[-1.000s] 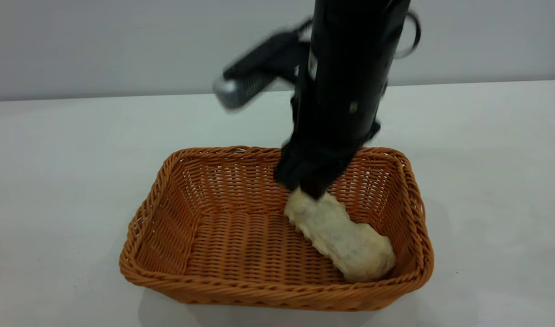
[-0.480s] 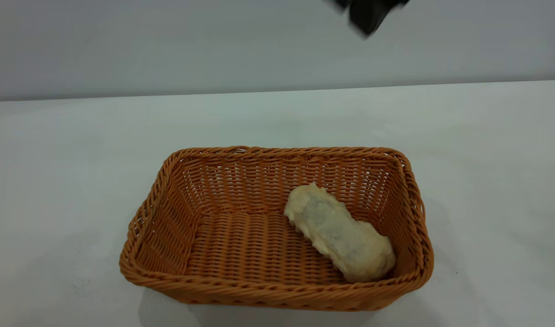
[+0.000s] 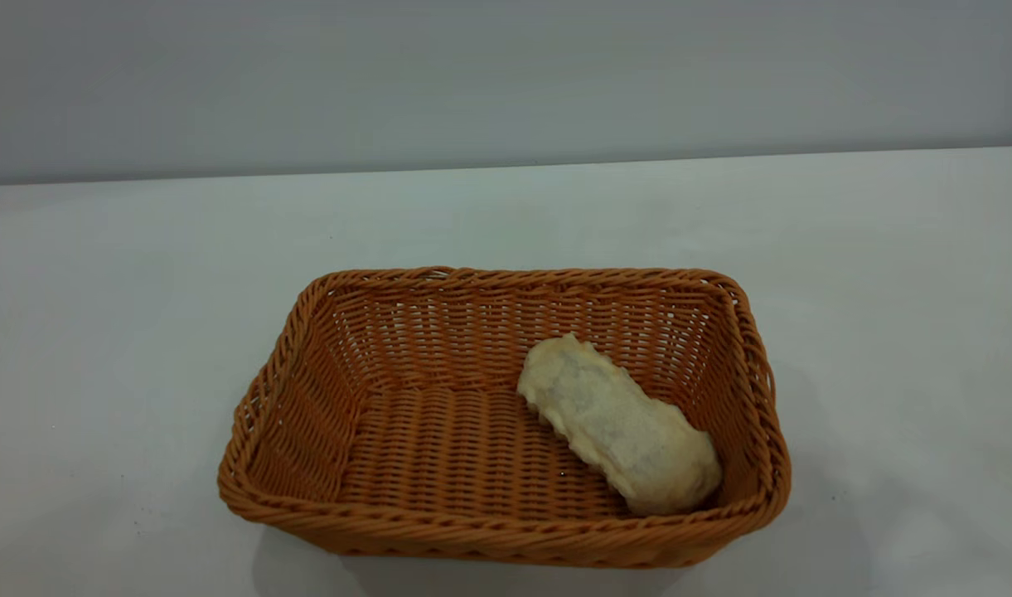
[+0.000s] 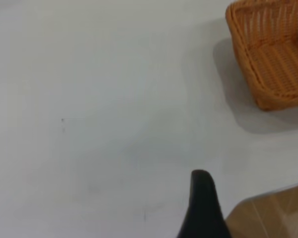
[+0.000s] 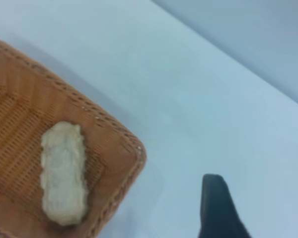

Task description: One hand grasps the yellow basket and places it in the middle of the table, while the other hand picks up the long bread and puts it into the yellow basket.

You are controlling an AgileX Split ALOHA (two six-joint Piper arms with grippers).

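Both task objects sat together at lower centre of the exterior frame: the long bread (image 3: 620, 425) lay pale side up in the right half of the yellow basket (image 3: 506, 531) on the table (image 3: 124, 332). The left pincer was open and the right one partly open, though each wrist view showed one dark fingertip only. Remaining risk seemed slight, perhaps an arm nudging the basket; no writing was legible.

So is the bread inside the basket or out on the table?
Inside. The long bread lies on the woven floor of the yellow basket, pale side up, near its right wall. No claw is touching it.
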